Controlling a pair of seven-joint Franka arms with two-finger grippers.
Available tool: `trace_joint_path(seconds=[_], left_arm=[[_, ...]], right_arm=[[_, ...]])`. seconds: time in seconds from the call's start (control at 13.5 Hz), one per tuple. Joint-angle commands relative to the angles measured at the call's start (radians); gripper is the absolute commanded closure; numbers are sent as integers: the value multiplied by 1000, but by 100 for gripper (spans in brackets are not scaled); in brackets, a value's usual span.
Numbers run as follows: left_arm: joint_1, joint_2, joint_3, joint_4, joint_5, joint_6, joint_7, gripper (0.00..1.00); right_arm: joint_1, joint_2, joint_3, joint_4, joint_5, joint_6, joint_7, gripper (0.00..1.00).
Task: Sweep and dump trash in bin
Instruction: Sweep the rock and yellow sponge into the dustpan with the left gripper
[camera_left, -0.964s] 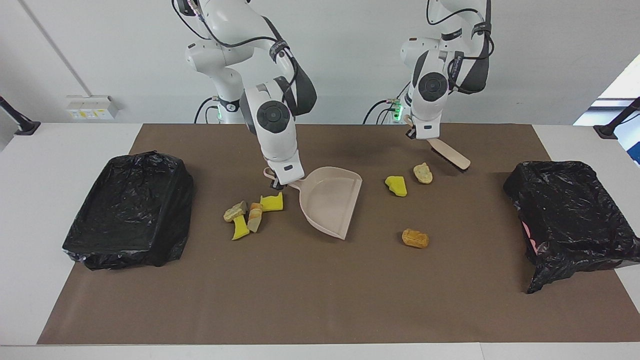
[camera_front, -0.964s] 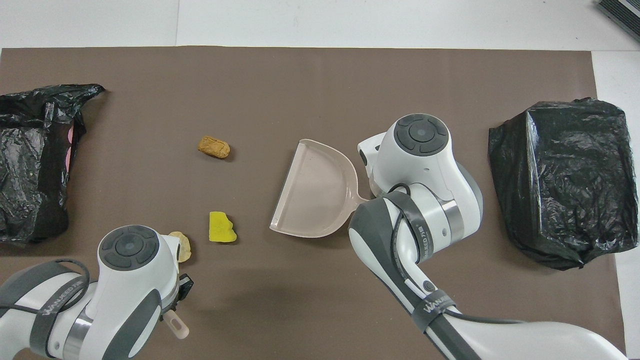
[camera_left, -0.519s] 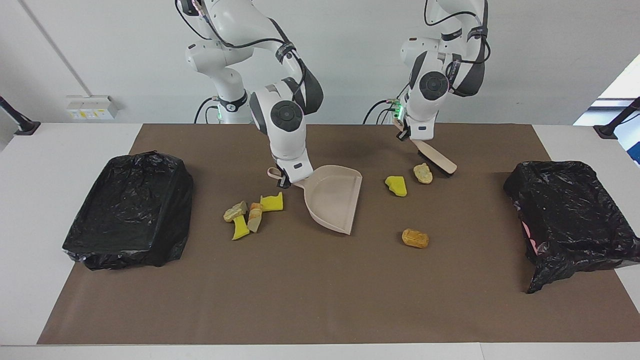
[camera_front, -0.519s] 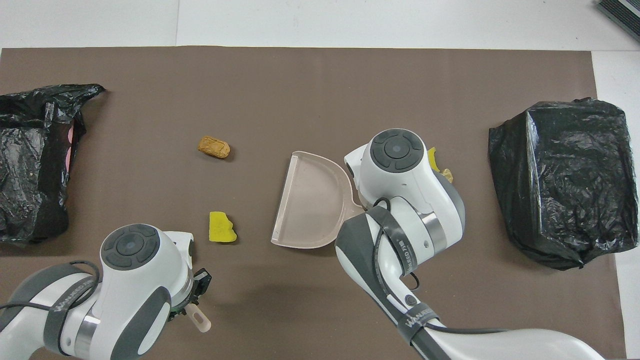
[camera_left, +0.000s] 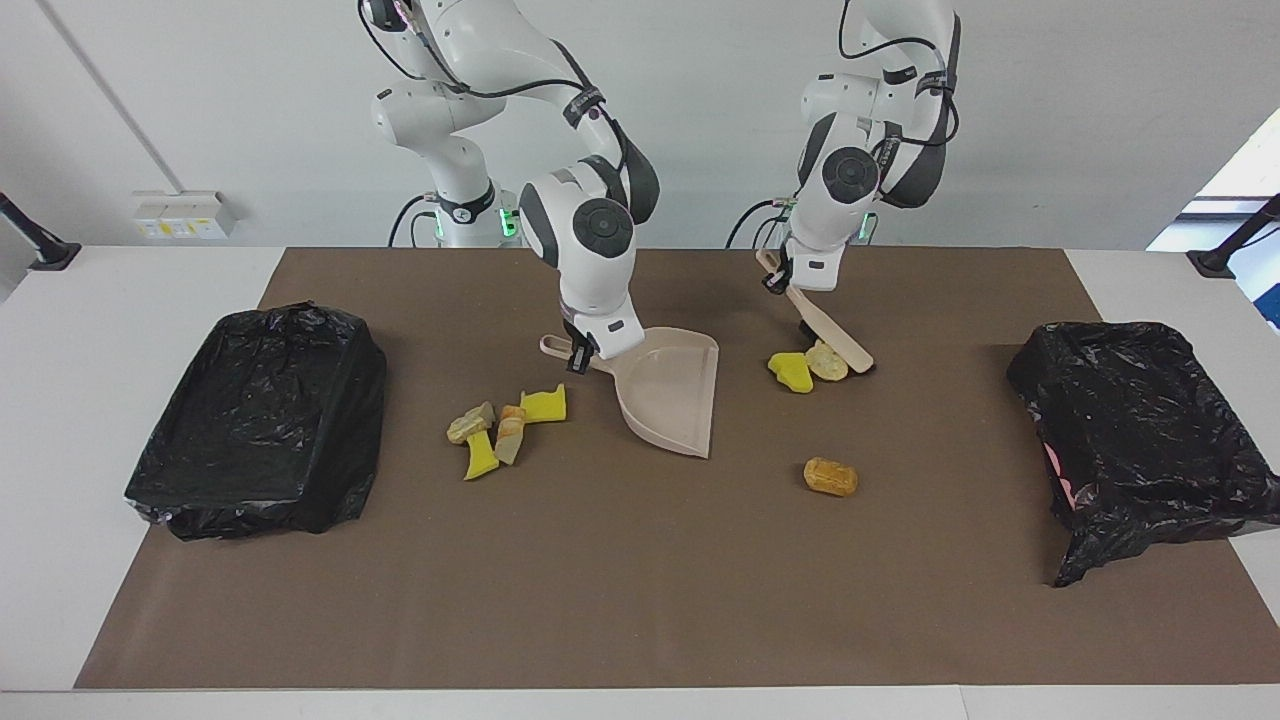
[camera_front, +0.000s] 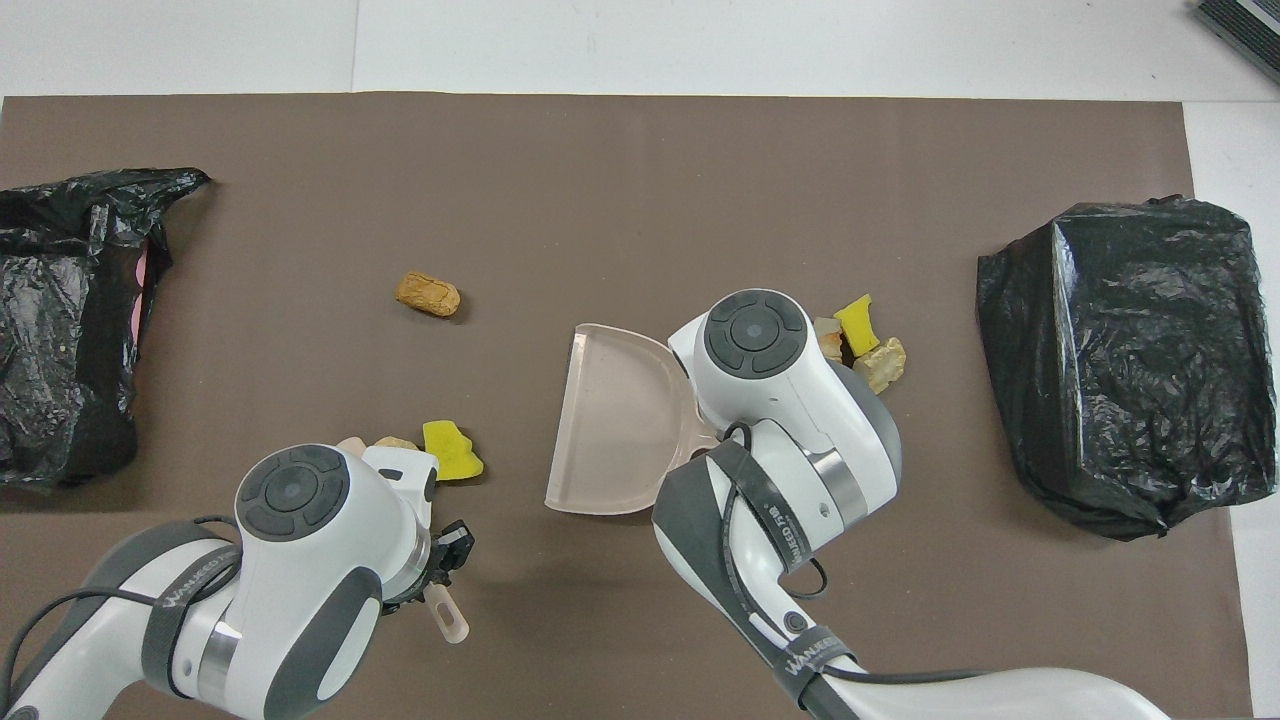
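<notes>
At centre in the facing view, the right tool (camera_left: 578, 357) grips the dustpan (camera_left: 672, 390), still empty; at two o'clock from it the left tool (camera_left: 775, 279) grips the brush (camera_left: 835, 335) against two trash lumps (camera_left: 808, 366). From overhead, the other lumps (camera_front: 428, 294) (camera_front: 862, 340) lie on the tabletop (camera_front: 640, 170); both black-bagged bins (camera_front: 1125, 360) await.

Bright even light, soft shadows, sharp focus

Both arms reach down, left pincer (camera_left: 778, 280) and right pincer (camera_left: 578, 357) clamped.
</notes>
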Motion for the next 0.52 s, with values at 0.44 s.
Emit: trace_joint_path(seconds=[0.44], left_arm=[[-152,68,9,34,-21,205,367,100]], right_arm=[[-11,-35,3,-96,2,108,14,100]])
